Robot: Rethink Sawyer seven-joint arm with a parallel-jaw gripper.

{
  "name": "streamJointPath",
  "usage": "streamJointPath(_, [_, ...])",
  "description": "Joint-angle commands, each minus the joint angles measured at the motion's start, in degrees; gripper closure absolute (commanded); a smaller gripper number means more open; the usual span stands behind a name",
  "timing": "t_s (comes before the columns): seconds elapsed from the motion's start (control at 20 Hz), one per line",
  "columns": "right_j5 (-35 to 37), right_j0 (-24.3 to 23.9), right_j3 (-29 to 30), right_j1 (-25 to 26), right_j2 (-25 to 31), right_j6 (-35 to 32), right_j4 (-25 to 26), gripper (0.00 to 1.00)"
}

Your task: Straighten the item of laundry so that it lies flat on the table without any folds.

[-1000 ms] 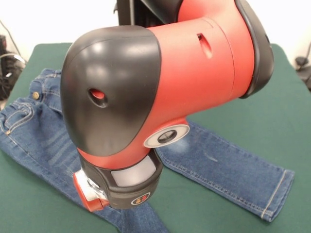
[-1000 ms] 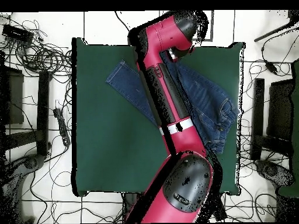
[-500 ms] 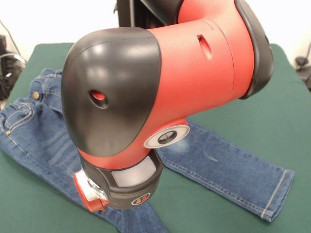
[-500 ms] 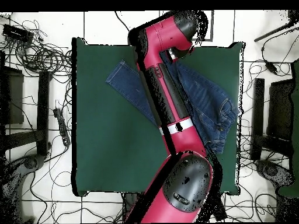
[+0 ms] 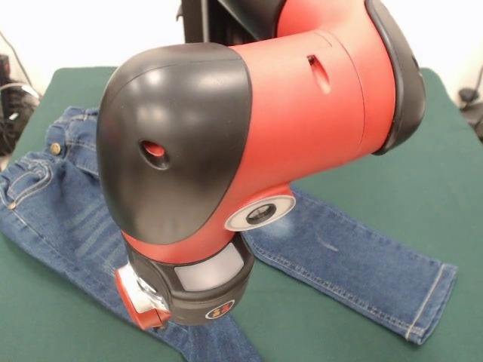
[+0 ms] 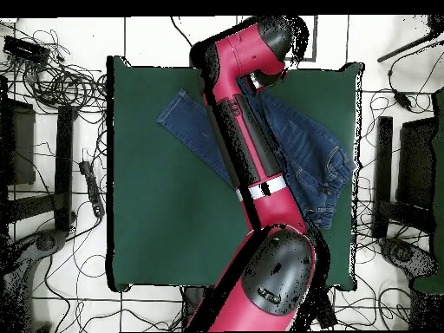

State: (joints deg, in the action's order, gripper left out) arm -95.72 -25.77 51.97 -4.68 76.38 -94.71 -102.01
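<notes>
Green bench fills the frame, jeans spread on it, waistband bunched at one edge. Arm looms over them; whether the hand is open, I cannot tell. Best pull outward, low and slow.

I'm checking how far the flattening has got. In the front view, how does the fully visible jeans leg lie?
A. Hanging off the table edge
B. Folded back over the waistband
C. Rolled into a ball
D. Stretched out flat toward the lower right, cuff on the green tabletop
D: the jeans leg runs out straight to its hemmed cuff at lower right, resting on the table; the red and black arm hides the other leg's lie.
</notes>
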Motion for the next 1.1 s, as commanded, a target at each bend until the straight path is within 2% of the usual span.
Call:
streamJointPath(0.05, [1.3, 3.0, 1.8, 4.4, -0.3, -10.9, -2.5, 0.00])
streamJointPath(1.1, [2.2, 3.2, 0.4, 5.9, 0.3, -9.7, -0.6, 0.00])
